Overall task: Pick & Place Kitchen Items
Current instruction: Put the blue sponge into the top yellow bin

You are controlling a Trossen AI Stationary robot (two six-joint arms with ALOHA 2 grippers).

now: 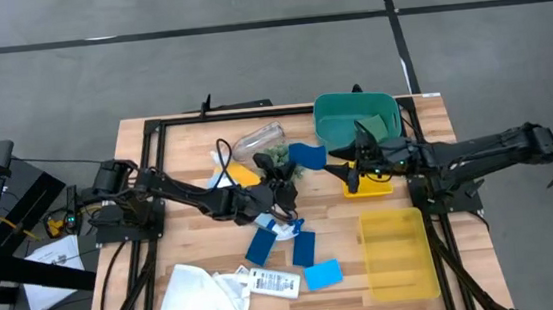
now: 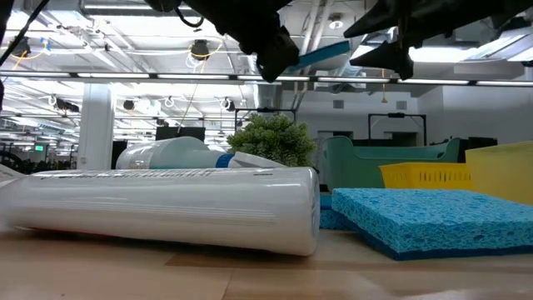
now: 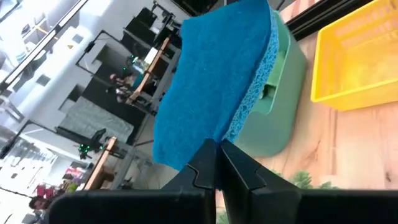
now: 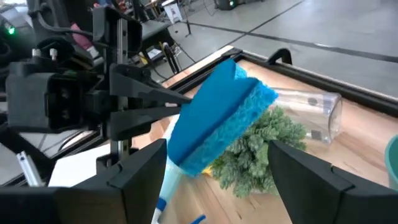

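Looks like a hand-over in mid air. Left gripper (image 3: 216,163) pinched tight on one edge of a blue sponge (image 1: 307,154), holding it up above the middle of the table (image 1: 195,142), over the spiky green plant ball (image 1: 275,158) and near the teal bin (image 1: 330,130). Right gripper (image 4: 214,163) just across from it, part open, nothing inside, one finger on each side of the sponge's free end. Soft and squishy, that sponge, and very light, so no hard squeeze needed. Bends easily, so probably best grabbed flat across its two big faces, well in from the free edge, not at a floppy corner. Rough skin, so likely no slipping. Not a thing to break if dropped. Still lots left to pick up: more blue sponges (image 1: 303,248) lying near the front of the table, a white cloth (image 1: 194,298) at the front left corner, a clear cup (image 1: 259,138) on its side at the back beside the plant ball, a white squeeze bottle (image 2: 166,208) lying down close to the low camera. Yellow bin (image 1: 398,255) at the right front, looks empty from above.
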